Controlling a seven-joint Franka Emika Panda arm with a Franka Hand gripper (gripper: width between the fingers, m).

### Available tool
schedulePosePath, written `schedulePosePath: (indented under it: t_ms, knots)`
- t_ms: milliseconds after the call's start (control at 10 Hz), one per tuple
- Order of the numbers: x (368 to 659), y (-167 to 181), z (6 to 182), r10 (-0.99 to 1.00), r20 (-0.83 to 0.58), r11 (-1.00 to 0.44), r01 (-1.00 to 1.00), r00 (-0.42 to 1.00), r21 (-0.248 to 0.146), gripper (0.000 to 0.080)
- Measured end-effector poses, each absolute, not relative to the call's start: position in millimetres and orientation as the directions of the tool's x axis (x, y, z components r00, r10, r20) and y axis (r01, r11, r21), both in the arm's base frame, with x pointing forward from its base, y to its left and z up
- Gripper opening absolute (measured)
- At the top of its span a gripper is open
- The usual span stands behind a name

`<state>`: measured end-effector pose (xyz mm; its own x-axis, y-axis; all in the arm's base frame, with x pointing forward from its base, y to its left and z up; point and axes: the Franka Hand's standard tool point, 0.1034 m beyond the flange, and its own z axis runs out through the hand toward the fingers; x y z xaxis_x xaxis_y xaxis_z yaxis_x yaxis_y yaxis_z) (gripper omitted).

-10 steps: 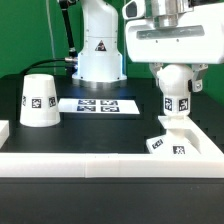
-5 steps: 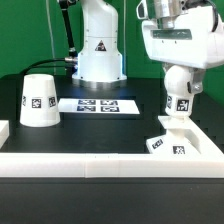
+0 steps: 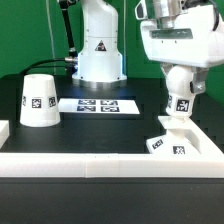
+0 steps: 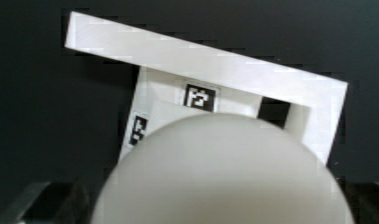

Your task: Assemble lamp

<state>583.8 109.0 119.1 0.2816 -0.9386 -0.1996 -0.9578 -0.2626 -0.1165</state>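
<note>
My gripper (image 3: pixel 177 72) is opening around the round white bulb (image 3: pixel 178 82), which is upright, stem down, with a tag on the stem. The stem's lower end is just above or touching the flat square base (image 3: pixel 176 141), which lies at the exterior view's right by the white front wall; I cannot tell if they touch. In the wrist view the bulb (image 4: pixel 212 170) fills the foreground between my gripper's (image 4: pixel 212 205) fingers, and the base (image 4: pixel 204 55) with its tags lies beyond it. The conical shade (image 3: pixel 39 99) stands wide end down at the exterior view's left.
The marker board (image 3: pixel 98 105) lies flat at mid table in front of the robot's pedestal (image 3: pixel 98 55). A white wall (image 3: pixel 100 162) runs along the front edge of the black table.
The arm with the bulb has shifted slightly toward the exterior view's right and tilted a little. The base and shade have not moved.
</note>
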Motion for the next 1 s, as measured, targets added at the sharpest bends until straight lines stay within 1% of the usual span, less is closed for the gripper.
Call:
schedulePosePath:
  t_ms: [100, 200, 300, 400, 700, 800, 1000]
  knots:
    - [583.8, 108.7, 119.4, -0.920, -0.190, -0.323, -0.938, 0.343, -0.129, 0.0690]
    - [583.8, 107.8, 120.0, -0.865, -0.165, -0.452, -0.879, 0.474, -0.153, 0.0698]
    - [583.5, 107.4, 120.9, -0.827, -0.152, -0.518, -0.839, 0.541, -0.167, 0.0698]
    - [583.3, 107.6, 120.2, -0.806, -0.146, -0.551, -0.817, 0.574, -0.172, 0.0699]
    - [583.0, 107.3, 119.2, -0.656, -0.103, -0.723, -0.661, 0.748, -0.200, 0.0699]
    - [583.0, 107.4, 119.2, -0.586, -0.081, -0.783, -0.589, 0.806, -0.202, 0.0699]
    - [583.5, 109.8, 120.2, -0.287, 0.011, -0.948, -0.282, 0.958, -0.146, 0.0699]
